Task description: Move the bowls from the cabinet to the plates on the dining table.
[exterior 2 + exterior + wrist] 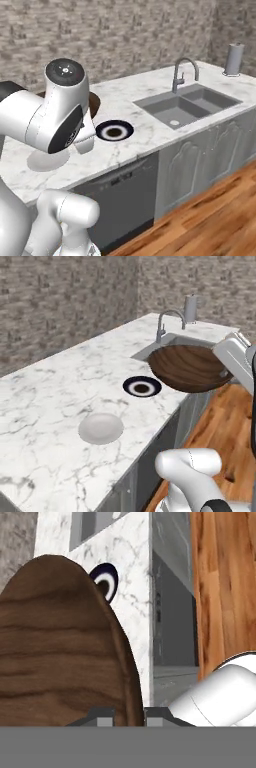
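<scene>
My gripper [130,714] is shut on the rim of a wide, shallow, dark brown wood-grain bowl [189,368]. The bowl [60,647] hangs tilted in the air over the front edge of the white marble dining table [60,381], just right of the dark navy plate [142,387]. A sliver of the bowl [94,104] shows behind my arm. The navy plate [114,131] has a pale ring and a dark centre. A pale whitish-grey plate [100,428] lies bare to its left, nearer the camera. The cabinet is out of view.
A steel sink [187,105] with a curved faucet [165,323] is set into the same marble top, with a grey cylinder [233,59] beyond it. Grey base cabinets and a dishwasher front [120,195] face the wooden floor [220,426]. A stone wall runs behind.
</scene>
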Motion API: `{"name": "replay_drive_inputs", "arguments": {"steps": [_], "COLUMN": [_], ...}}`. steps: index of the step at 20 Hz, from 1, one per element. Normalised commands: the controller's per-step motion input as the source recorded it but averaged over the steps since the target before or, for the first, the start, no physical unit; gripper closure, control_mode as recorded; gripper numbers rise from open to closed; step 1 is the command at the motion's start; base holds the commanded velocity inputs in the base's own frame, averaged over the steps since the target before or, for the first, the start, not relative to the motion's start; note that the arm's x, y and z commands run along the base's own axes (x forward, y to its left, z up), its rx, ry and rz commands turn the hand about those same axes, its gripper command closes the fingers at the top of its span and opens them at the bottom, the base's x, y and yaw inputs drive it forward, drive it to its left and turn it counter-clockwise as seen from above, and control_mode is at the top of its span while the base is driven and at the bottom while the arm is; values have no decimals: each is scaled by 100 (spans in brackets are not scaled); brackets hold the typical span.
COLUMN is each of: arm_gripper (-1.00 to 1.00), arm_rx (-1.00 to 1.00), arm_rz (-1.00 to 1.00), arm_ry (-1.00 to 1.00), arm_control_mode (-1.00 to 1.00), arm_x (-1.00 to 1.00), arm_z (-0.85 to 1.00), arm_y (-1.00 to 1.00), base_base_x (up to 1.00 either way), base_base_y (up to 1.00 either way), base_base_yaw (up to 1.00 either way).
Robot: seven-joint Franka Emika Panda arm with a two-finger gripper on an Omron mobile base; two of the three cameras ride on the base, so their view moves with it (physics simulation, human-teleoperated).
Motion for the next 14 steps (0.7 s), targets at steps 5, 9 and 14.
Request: {"name": "replay_drive_inputs", "arguments": {"steps": [5,9,14], "arm_gripper": [100,100,100], "arm_rx": [0,0,0], "arm_rz": [0,0,0], "arm_ry": [0,0,0], "arm_control_mode": [100,100,100], "arm_x": [0,0,0], "arm_z": [0,0,0], "arm_y": [0,0,0], "base_base_x": [-1,7,15], "base_base_y": [0,0,0], "base_base_yaw": [59,61,57]}}
